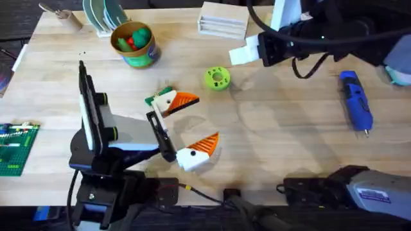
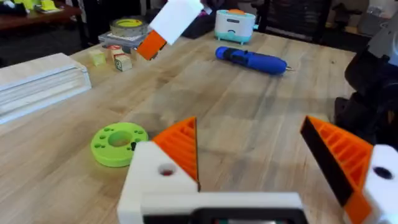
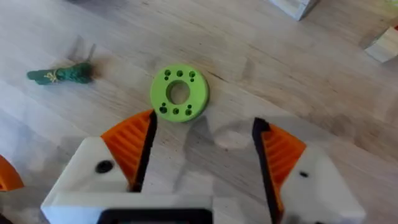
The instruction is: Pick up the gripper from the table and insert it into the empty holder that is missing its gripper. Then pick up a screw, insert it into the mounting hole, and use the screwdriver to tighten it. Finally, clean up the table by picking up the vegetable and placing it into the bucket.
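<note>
closest under the overhead camera, the left arm's dark base fills the lower left, and its left jaws [image 1: 186, 125] hang spread and empty over the worktop [image 1: 282, 122], both orange pads in place in its own wrist view. the right jaws [image 3: 202, 152] are spread too, holding nothing, poised above the green ring disc [image 3: 179, 93].

the vegetable [image 3: 62, 75] lies on bare wood near the disc; overhead it peeks out just beside the left arm's upper orange pad, well short of the bucket [image 1: 133, 43] at the back left. the bucket already holds small red and green toys. the screwdriver [image 1: 355, 102] rests untouched at the right side, well apart from both arms.

judging by this, the clean-up is not yet done and no tool is in hand. i cannot make out a loose orange gripper, a bare holder or any screw, so whether the fitting and tightening are finished i cannot tell. the vegetable is partly covered overhead, and the right arm is cut off at the top edge.
</note>
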{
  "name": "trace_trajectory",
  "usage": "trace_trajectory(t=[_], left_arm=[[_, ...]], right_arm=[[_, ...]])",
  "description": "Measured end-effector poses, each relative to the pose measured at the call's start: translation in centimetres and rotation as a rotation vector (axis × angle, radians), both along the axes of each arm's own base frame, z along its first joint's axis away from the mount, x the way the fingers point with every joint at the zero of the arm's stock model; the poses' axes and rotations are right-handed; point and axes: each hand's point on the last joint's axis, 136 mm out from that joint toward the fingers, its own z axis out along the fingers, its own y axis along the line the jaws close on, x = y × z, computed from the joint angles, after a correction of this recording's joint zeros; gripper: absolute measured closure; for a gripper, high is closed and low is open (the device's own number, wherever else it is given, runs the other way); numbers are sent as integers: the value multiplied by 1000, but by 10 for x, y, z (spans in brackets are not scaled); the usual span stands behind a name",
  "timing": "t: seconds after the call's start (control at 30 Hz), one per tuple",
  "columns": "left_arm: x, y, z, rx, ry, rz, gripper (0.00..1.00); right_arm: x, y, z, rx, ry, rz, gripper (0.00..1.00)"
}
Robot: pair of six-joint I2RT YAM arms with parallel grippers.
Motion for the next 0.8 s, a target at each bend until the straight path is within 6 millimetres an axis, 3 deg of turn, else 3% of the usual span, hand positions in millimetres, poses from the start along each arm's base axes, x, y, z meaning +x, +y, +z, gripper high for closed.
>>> trace_trajectory(t=[0.47,0.8], left_arm=[[0,0,0,0,-1,0,9],[0,0,0,0,0,0,8]], right_arm=[[-9,17,-13,5,51,59,77],[-21,41,-71,-223,98,163,78]])
